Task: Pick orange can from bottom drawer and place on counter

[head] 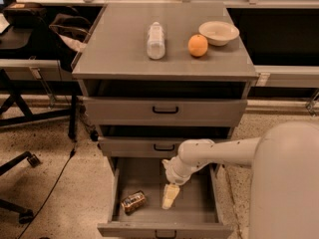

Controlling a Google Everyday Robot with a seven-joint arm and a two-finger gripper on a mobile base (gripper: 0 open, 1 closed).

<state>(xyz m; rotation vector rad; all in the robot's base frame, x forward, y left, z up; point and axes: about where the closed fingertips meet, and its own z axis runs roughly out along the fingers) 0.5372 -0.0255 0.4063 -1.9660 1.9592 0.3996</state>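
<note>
The orange can (pixel 133 201) lies on its side at the front left of the open bottom drawer (pixel 149 178). My gripper (pixel 170 196) hangs inside the drawer, pointing down, a little right of the can and apart from it. It holds nothing. The counter (pixel 119 54) is the grey top of the cabinet, above the two closed shallower drawers.
On the counter stand a clear plastic bottle (pixel 156 40), a round orange fruit (pixel 198 45) and a pale bowl (pixel 218 32). My arm (pixel 219 152) reaches in from the right. A chair base (pixel 15 168) and a cable (pixel 55 183) are on the floor at left.
</note>
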